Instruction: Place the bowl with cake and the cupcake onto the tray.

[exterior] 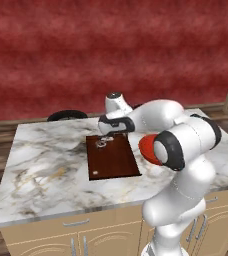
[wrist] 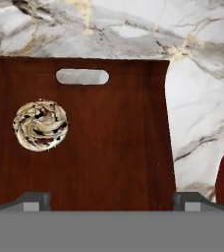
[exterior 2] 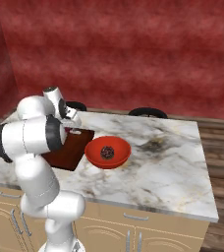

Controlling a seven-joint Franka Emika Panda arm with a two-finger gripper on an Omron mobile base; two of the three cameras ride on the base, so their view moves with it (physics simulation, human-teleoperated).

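One cupcake (wrist: pixel 40 125) sits on the tray (wrist: pixel 114 147), up and left of the gripper (wrist: pixel 111 201), whose fingers (wrist: pixel 33 201) are spread wide with nothing between them. Beside the tray, the bowl with cake (exterior 2: pixel 107 152) rests on the marble counter (exterior 2: pixel 168 157)

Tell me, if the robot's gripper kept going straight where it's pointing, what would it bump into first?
Probably the tray. The open gripper points down at its bare wood, with the cupcake off to one side.
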